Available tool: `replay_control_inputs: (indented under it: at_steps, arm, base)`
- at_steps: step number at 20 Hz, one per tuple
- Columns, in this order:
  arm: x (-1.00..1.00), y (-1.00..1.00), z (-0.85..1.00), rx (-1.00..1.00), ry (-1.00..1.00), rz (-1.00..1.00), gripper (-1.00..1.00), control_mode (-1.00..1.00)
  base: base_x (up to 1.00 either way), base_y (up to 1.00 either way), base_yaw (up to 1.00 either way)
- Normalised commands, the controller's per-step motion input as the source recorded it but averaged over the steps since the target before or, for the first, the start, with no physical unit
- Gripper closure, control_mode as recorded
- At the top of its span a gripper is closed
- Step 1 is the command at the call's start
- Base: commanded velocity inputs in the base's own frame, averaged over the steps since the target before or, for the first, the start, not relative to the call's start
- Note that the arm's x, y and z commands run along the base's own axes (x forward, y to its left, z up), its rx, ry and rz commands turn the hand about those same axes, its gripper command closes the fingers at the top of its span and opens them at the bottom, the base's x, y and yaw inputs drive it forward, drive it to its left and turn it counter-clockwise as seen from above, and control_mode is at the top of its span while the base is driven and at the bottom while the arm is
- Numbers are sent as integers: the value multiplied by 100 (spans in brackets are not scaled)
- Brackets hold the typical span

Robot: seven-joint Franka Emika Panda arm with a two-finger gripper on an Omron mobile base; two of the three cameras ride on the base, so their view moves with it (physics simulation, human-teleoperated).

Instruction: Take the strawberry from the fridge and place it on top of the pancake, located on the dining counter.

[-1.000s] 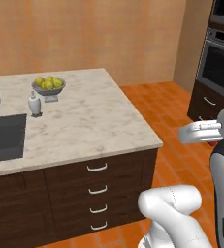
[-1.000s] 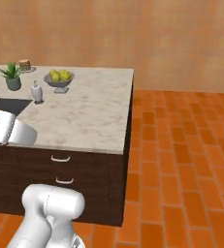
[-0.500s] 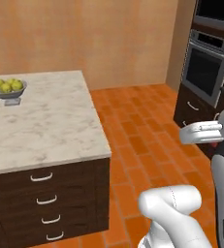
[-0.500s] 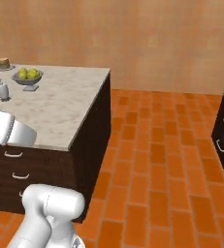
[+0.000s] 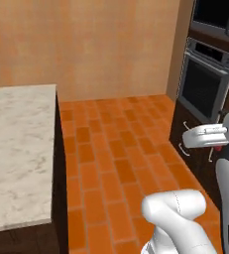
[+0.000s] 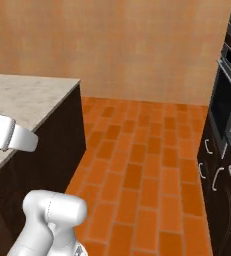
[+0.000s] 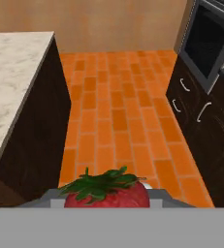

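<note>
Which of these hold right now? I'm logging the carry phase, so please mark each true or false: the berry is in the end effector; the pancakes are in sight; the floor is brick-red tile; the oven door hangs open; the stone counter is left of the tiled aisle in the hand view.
1. The strawberry sits in the end effector. True.
2. The pancakes are in sight on the counter. False: the visible stretch of the dining counter is bare marbled stone.
3. The floor is orange-red brick tile. True.
4. The oven door hangs open. False: the oven has its door closed flat.
5. In the hand view the counter lies left of the aisle. True.
</note>
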Motion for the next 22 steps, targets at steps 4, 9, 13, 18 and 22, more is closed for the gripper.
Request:
replay_control_inputs:
  at_steps: [4, 9, 13, 18, 22]
  arm:
    - [0, 0, 0, 0, 0, 0, 100, 100]
    - [0, 0, 0, 0, 0, 0, 100, 100]
    - [0, 0, 0, 0, 0, 0, 100, 100]
    - [0, 0, 0, 0, 0, 0, 100, 100]
    - [0, 0, 0, 0, 0, 0, 100, 100]
  base:
    - [100, -81, 15]
    - [100, -59, 21]
    - [100, -46, 24]
    - [100, -53, 35]
    - [100, -54, 51]
